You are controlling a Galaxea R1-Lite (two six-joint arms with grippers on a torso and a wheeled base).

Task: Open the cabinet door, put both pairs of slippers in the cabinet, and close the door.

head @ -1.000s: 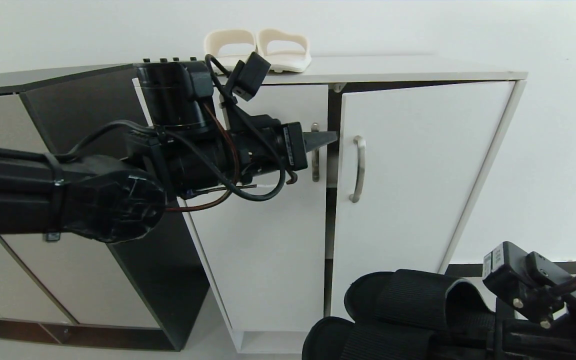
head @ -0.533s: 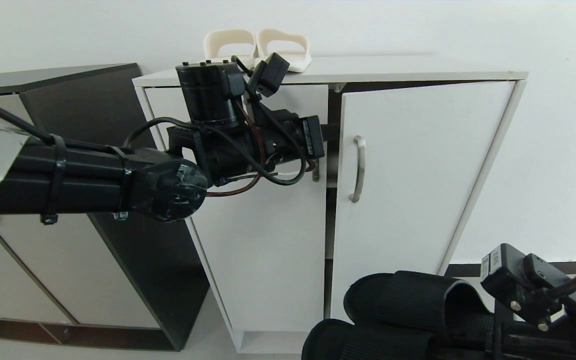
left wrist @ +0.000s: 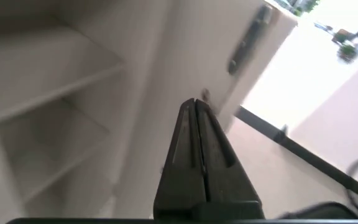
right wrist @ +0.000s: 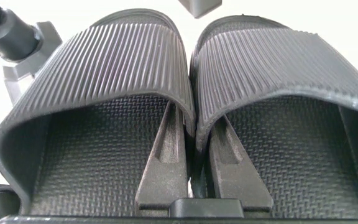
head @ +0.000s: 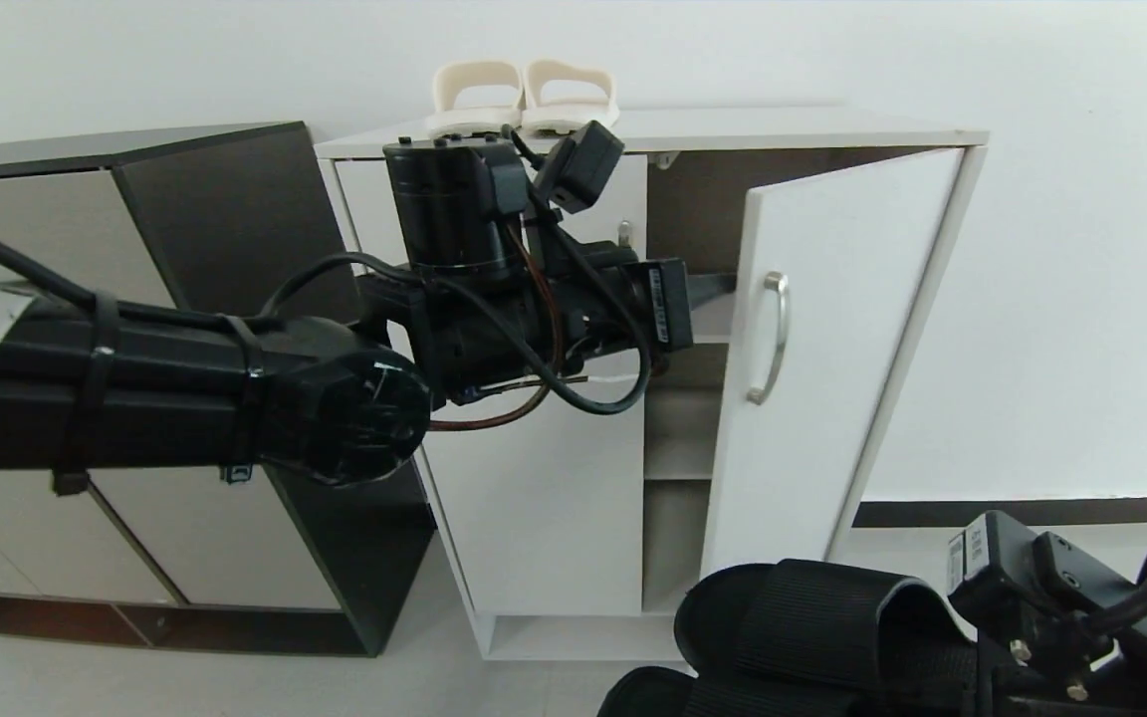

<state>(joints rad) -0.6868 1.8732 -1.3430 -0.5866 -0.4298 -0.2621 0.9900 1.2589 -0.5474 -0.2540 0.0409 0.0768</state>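
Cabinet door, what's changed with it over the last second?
The right door swung wider open as the shut left gripper pressed rightward behind its edge. The cream slippers stayed on the cabinet top; the black slippers stayed in the right gripper.

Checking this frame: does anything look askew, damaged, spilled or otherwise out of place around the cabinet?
Nothing stands out. The white cabinet's right-hand door hangs part-open with the shut left gripper at its free edge. The cream slippers sit squarely paired on the cabinet top, and the right gripper pinches the black ribbed slippers side by side.
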